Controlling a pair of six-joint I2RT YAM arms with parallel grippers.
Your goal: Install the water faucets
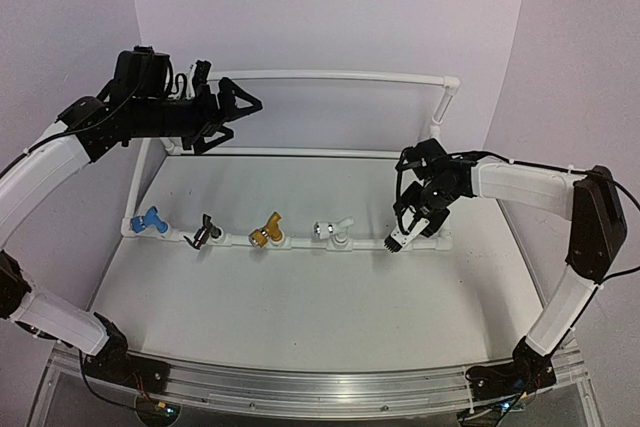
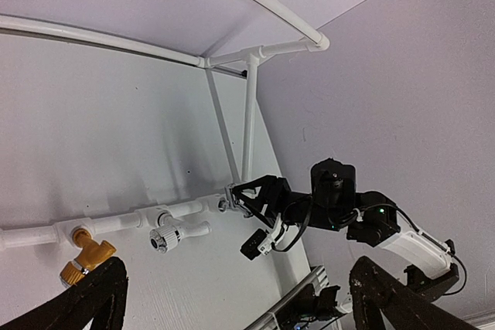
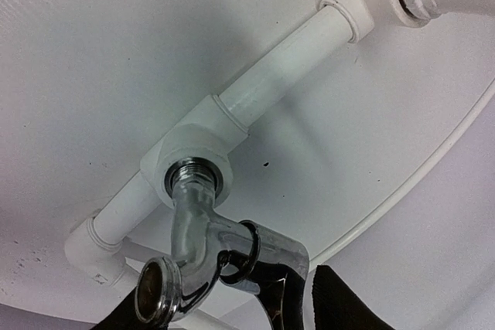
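Status: four coloured tap faucets (image 1: 268, 231) seated; shiny silver faucet (image 3: 193, 222), between closing jaws of right gripper (image 1: 398, 237), at last white tee (image 3: 193, 144); left gripper (image 1: 238, 117) agape, empty.

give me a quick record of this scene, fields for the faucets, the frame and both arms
frame: white pipe frame
seated on frame, left to right in top view: blue faucet, black faucet, gold faucet, white faucet
in progress: silver faucet, threaded end at the tee fitting
right gripper: fingers closing on silver faucet
left gripper: open, empty, raised by the frame's back-left corner
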